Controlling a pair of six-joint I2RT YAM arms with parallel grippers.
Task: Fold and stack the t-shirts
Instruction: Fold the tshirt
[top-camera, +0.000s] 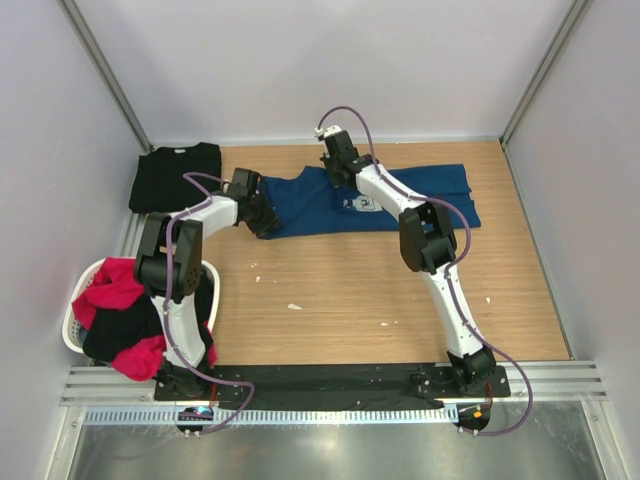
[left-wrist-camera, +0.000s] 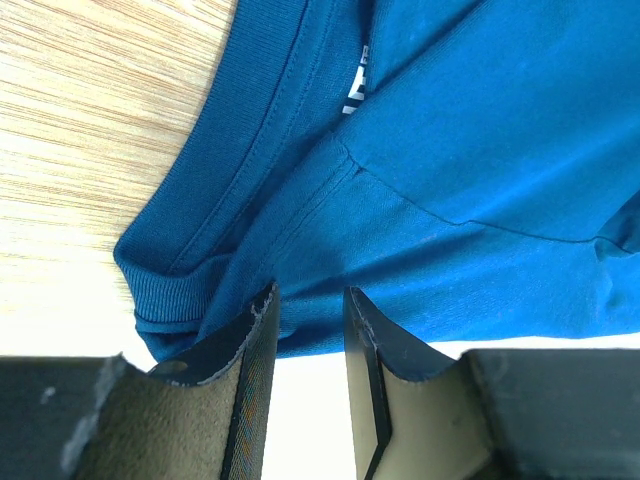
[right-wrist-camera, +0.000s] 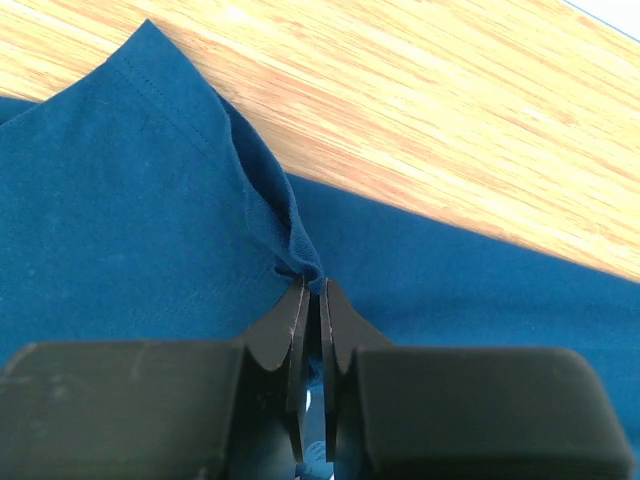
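A navy blue t-shirt (top-camera: 425, 195) with a pale print (top-camera: 362, 203) lies spread across the back of the wooden table. My left gripper (top-camera: 262, 216) is at its left end. In the left wrist view the jaws (left-wrist-camera: 310, 300) stand partly closed, with the shirt's edge (left-wrist-camera: 480, 150) beside the ribbed collar (left-wrist-camera: 165, 270) between the tips. My right gripper (top-camera: 335, 162) is at the shirt's far edge. Its jaws (right-wrist-camera: 315, 285) are shut on a raised pinch of blue fabric (right-wrist-camera: 100, 220). A folded black t-shirt (top-camera: 175, 178) lies at the back left.
A white basket (top-camera: 88, 273) at the left holds a red tee (top-camera: 115, 285) and a black one (top-camera: 120, 335). The right arm (top-camera: 425, 235) crosses over the blue shirt. Walls close the table on three sides. Metal rails (top-camera: 330, 378) run along the near edge.
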